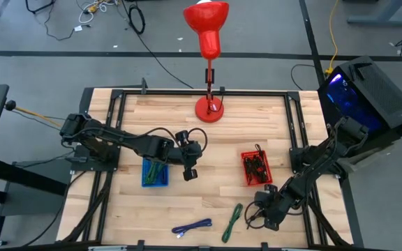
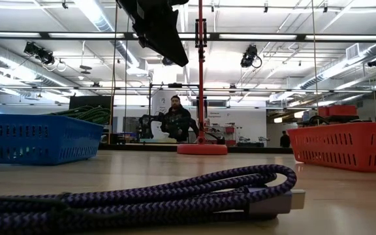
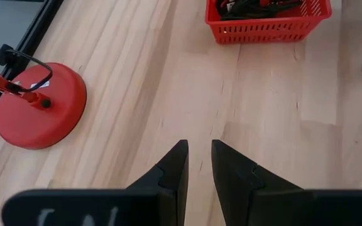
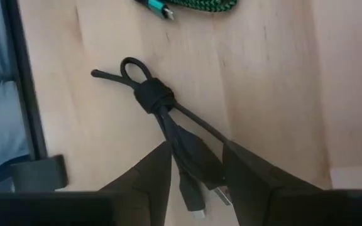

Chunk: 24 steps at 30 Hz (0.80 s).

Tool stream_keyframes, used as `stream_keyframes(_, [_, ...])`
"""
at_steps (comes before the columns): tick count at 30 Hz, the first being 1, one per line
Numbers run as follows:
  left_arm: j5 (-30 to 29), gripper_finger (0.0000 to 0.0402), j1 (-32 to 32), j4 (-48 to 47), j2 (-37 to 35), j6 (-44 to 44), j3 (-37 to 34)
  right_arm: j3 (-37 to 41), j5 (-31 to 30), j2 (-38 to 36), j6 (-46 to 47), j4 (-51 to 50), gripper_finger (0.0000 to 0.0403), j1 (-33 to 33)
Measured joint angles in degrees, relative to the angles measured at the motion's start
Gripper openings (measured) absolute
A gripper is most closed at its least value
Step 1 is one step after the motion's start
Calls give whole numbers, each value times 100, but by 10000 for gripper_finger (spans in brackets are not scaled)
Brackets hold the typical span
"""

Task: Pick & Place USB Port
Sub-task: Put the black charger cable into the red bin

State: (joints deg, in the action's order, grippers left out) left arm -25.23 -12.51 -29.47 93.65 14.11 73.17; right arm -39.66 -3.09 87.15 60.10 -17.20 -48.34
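A black cable [image 4: 153, 95], tied in a bundle with a knot, lies near the table's near right edge, between the fingers of my right gripper [image 4: 197, 157], which is part open. My right gripper [image 1: 267, 209] is low over the table. My left gripper [image 1: 189, 169] hovers at mid-table beside the blue basket [image 1: 154, 173], which holds green cables. In the left wrist view my left gripper [image 3: 198, 147] has only a narrow slit between its fingers and holds nothing. The red basket [image 1: 255, 167] holds black cables. A purple cable [image 1: 192, 227] and a green cable [image 1: 232, 222] lie on the table near its near edge. My right gripper has the black cable's bundled strands [image 4: 190, 147] between its two fingers, a little below the knot and above the plug ends [image 4: 195, 204]. The fingers come from above and lie across the bundle. Whether the cable is lifted off the wood, I cannot tell.
A red lamp stands on its round base [image 1: 209, 108] at the table's far edge, with its shade over the floor beyond. In the low view a person [image 2: 177, 121] shows far behind the table. Bare wood lies between the two baskets.
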Motion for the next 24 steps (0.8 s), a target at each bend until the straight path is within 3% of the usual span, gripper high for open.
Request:
stream_keyframes(10, [-2,76,0,4,0,-7,0,-40,67,603,-206,124,141,-1])
stream_keyframes(13, [-2,76,0,7,0,-7,0,-35,-77,620,-285,117,108,-24])
stream_keyframes(17, [-8,76,1,6,2,-15,-6,-9,-114,572,-704,238,19,-17])
stream_keyframes(24, [-29,76,0,6,2,-33,-7,-47,-57,397,-761,270,10,10])
